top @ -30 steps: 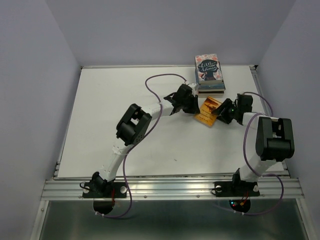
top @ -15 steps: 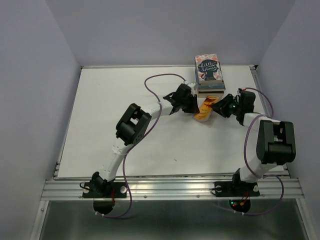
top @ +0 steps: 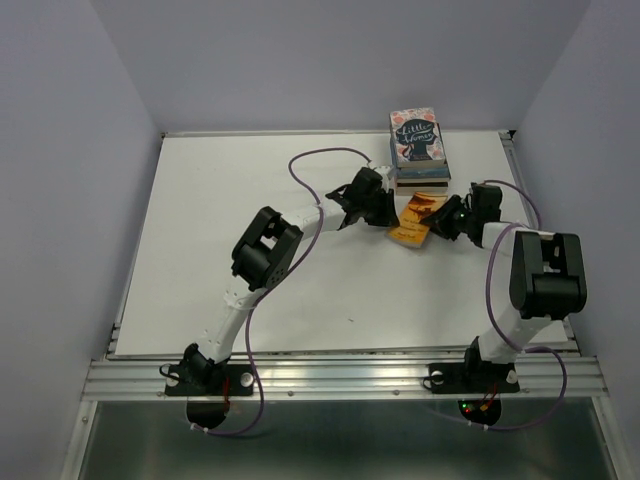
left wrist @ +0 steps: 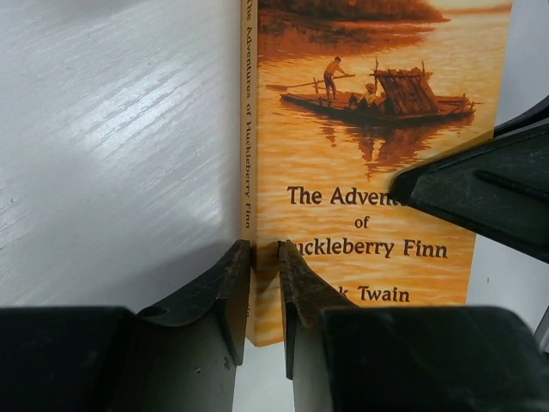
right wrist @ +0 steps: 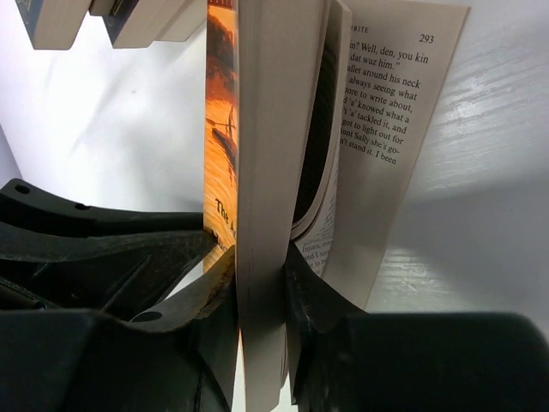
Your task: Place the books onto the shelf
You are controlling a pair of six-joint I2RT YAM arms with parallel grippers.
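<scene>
- Two hands clamped one orange, glossy paperback (left wrist: 364, 146): left hand (left wrist: 262, 257) on its spine, right hand (right wrist: 260, 268) on its page block.
- Loose pages (right wrist: 390, 129) beside that hand needed gathering first.

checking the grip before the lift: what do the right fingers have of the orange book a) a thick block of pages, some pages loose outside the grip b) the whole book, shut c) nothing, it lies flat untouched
a, the right fingers clamp a page block of the orange book while loose pages fan open outside them
</scene>
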